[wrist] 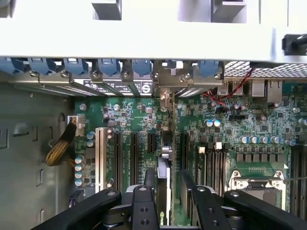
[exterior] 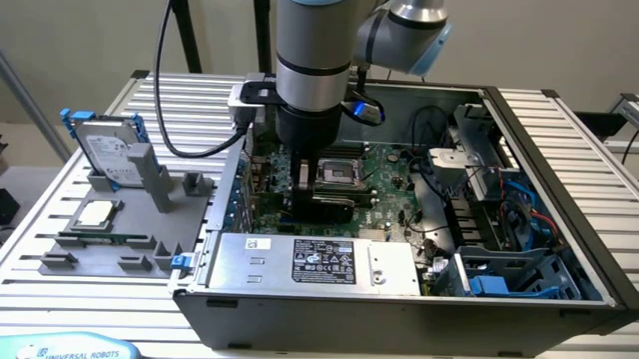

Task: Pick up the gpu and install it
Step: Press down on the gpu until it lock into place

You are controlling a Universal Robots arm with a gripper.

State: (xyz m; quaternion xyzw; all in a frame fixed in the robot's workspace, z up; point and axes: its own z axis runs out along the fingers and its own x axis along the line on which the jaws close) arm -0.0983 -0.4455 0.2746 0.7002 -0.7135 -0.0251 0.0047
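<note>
- The arm reaches straight down into the open computer case (exterior: 519,112), which lies on its side on a slatted metal tabletop (exterior: 179,105).
- In the wrist view the tool (wrist: 169,184) stands just above the motherboard (wrist: 230,129), its two black fingers (wrist: 191,184) pressed against either face of the gpu (wrist: 163,191), which shows edge-on as a thin dark card between them.
- The tool is clenched on the gpu, and the card stands upright among the row of long expansion slots (wrist: 134,153).
- The card's far end, with its silver bracket (wrist: 165,96), reaches the case's rear wall beside the blue slot clips (wrist: 110,64); whether the card's lower edge is fully seated in a slot cannot be told.
- In the exterior view the tool (exterior: 304,191) is low over the green motherboard (exterior: 384,176), just beside the processor socket (exterior: 337,173) on the exterior view's left of it.
- A white expansion slot (wrist: 100,158) and a braided yellow cable bundle (wrist: 61,148) lie to one side of the held card; the processor socket's metal frame (wrist: 256,184) lies to the other.
- The power supply (exterior: 310,262), with its black label, sits along the near wall of the case in the exterior view.
- On the exterior view's left, a grey holder (exterior: 120,224) rests on the tabletop, right beside the case.
- The holder carries a hard drive with blue rails (exterior: 105,149) standing upright and a square silver processor chip (exterior: 95,215) lying flat.
</note>
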